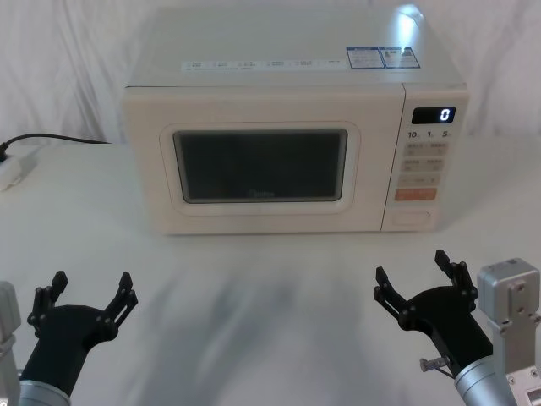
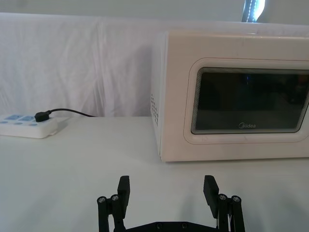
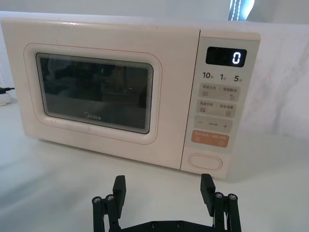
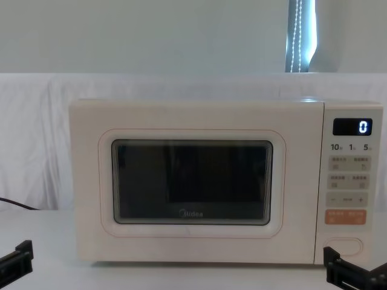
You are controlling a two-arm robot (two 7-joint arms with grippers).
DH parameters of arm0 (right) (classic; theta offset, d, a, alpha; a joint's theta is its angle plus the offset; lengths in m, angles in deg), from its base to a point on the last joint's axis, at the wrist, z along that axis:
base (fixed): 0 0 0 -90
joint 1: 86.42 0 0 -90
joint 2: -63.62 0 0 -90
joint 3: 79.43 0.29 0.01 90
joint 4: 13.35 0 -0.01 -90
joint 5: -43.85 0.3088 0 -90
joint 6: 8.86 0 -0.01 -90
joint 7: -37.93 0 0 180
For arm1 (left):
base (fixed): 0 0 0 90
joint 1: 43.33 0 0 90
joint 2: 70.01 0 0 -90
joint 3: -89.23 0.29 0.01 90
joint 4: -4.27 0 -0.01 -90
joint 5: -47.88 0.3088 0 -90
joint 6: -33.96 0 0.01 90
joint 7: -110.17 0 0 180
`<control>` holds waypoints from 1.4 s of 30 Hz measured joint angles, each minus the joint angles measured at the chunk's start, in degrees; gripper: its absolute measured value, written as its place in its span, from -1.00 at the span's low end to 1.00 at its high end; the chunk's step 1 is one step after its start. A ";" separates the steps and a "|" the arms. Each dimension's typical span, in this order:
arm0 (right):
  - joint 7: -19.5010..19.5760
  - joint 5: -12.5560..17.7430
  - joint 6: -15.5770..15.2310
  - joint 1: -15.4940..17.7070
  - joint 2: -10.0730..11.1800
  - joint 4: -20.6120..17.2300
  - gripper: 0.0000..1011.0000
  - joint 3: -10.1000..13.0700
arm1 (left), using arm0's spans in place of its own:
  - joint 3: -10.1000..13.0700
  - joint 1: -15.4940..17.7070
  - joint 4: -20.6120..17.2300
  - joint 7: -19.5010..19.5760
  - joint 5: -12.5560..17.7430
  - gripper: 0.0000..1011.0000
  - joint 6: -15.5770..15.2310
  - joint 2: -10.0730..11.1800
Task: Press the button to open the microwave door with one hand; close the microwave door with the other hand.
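Note:
The cream-white microwave point(image 1: 279, 76) stands at the back middle of the table, and its display reads 0. The microwave door point(image 1: 262, 211), with a dark window, is shut. At the bottom of the control panel, under the orange key, is the oval button point(image 1: 412, 220), also seen in the right wrist view point(image 3: 205, 162) and the chest view point(image 4: 345, 246). My left gripper point(image 1: 91, 288) is open near the front left, well short of the door point(image 2: 241, 140). Near the front right, my right gripper point(image 1: 412, 269) is also open, in front of the panel and apart from it point(image 3: 163, 182).
A white power strip point(image 2: 26, 124) with a black plug and cable lies on the table to the left of the microwave. White cloth covers the table and hangs behind it. Open tabletop lies between the grippers and the microwave front.

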 joint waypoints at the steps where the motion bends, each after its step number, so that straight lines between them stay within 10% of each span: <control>1: 0.00 0.00 0.00 0.00 0.00 0.00 0.98 0.00 | 0.00 0.00 0.00 0.00 0.00 0.98 0.00 0.00; 22: 0.00 0.00 0.00 0.00 0.00 0.00 0.97 0.00 | 0.00 0.00 0.00 0.00 0.00 0.98 0.00 0.00; 42: 0.00 0.00 0.00 0.00 0.00 0.00 -0.13 0.00 | 0.00 0.00 0.00 0.00 0.00 0.98 0.00 0.00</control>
